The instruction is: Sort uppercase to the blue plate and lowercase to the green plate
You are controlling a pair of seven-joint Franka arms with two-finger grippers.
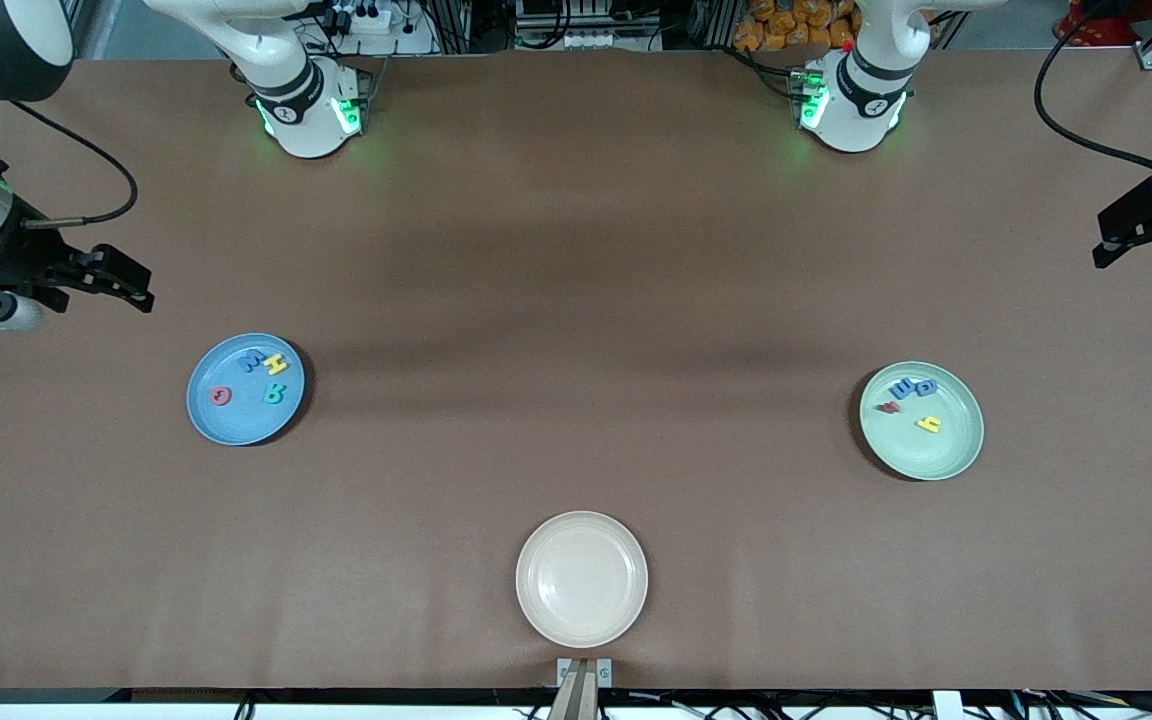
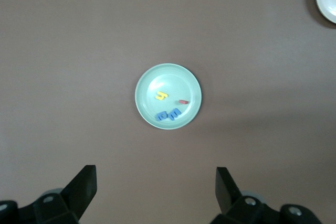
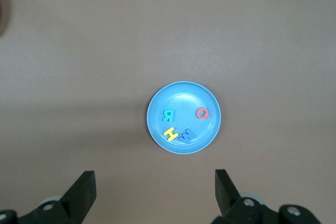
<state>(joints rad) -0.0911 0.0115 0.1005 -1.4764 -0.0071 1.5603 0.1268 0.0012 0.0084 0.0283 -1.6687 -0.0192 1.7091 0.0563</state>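
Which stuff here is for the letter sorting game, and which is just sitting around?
For the job:
- blue plate, holding blue M, yellow H, red Q, teal R
- green plate, holding four lowercase letters
- left claw and right claw, both open

Just sitting around:
- cream plate

Even, fairly bright light falls from overhead on the matte brown tabletop [image 1: 576,300], with no glare. Broad soft shadow bands cross its middle. The blue plate [image 1: 245,388] and green plate [image 1: 921,420] each cast a thin dark crescent shadow. Green lamps glow at both arm bases. All views look sharp.
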